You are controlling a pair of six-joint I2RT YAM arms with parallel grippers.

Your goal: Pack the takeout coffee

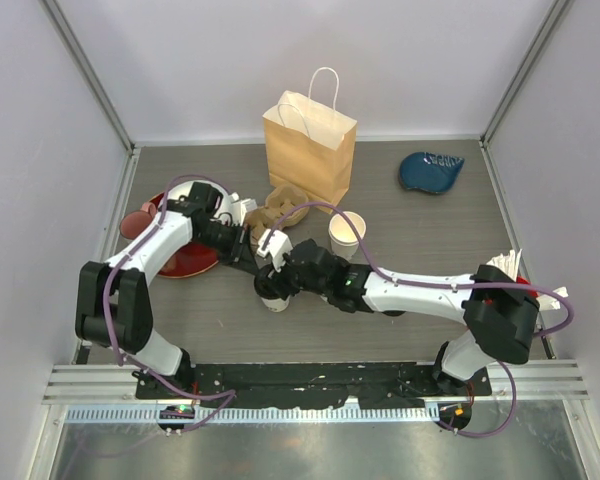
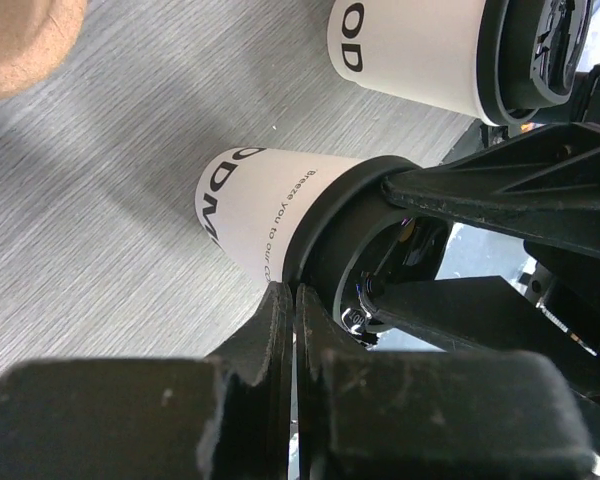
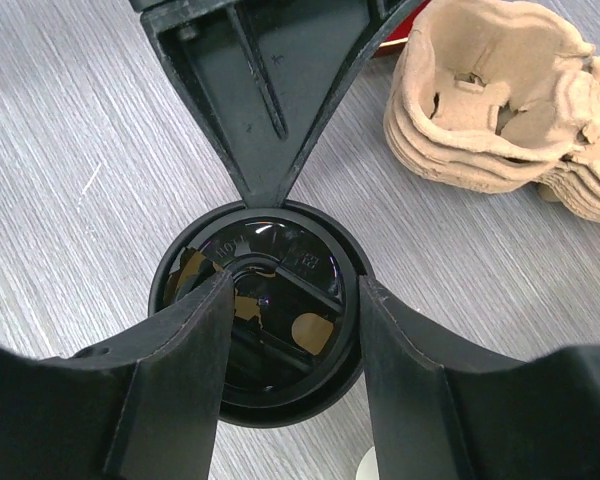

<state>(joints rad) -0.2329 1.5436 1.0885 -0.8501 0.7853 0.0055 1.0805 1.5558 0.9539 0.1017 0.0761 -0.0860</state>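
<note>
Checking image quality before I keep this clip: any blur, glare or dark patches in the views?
Top external: evenly lit, sharp, soft shadows. Left wrist: the left end effector fills the foreground dark and blurred, yet the cup print reads clearly. Right wrist: reflections glint on the black lid; the cardboard carrier is crisp.

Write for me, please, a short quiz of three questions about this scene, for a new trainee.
1. True or false: the left claw is wide open.
2. The right claw is placed over which thing? A) the cardboard carrier B) the lidded cup C) the paper bag
3. What colour is the dish in the far right corner?

Key: 1 false, its fingers are pressed together; 2 B; 3 blue.
</note>
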